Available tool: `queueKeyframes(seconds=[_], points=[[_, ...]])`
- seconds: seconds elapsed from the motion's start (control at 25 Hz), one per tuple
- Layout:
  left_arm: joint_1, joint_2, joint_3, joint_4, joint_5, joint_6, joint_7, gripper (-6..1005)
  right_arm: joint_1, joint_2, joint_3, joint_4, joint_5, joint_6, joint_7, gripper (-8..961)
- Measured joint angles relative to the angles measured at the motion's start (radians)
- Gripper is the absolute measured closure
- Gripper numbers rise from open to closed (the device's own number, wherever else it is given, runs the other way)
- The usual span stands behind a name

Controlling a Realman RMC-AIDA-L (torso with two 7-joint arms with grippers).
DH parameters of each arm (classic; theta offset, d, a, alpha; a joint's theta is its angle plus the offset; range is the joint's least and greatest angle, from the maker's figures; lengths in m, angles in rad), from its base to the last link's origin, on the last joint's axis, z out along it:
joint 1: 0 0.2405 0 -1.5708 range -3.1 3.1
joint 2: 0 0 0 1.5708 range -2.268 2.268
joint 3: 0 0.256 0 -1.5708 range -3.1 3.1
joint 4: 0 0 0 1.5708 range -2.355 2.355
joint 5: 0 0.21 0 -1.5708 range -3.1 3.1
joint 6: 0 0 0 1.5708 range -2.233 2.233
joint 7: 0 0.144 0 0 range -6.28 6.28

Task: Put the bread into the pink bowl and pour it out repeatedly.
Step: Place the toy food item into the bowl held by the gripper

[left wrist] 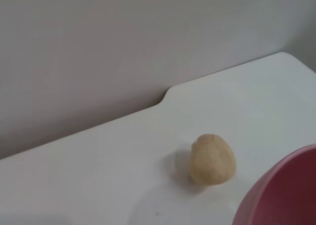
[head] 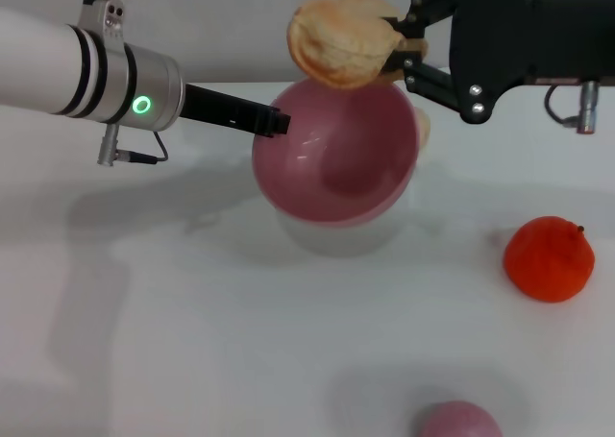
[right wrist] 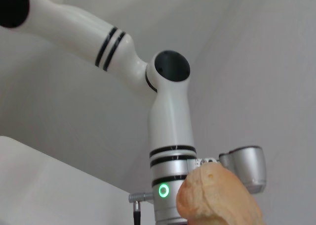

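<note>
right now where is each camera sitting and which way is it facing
Head view: on the robot's head, looking forward and down at the table; left gripper holds the pink bowl, right gripper holds the bread above it.
Left wrist view: faces the wall across the table, showing the bun; no arm visible.
Right wrist view: looks past the bread at the left arm.
Head and left wrist share the bowl.

Left gripper [head: 274, 122] raised, fingers clamped; right gripper [head: 402, 46] raised opposite, fingers clamped, wrist level.
</note>
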Motion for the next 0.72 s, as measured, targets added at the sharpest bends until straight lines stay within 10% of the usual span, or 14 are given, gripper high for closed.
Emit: queueKeyframes(seconds=[0.72], points=[[-0.014,0.002,0.014,-0.014,-0.021,0.004,-0.001,953,0.045,0.000,-0.053,0.228,-0.015,0.077,-0.099,817]])
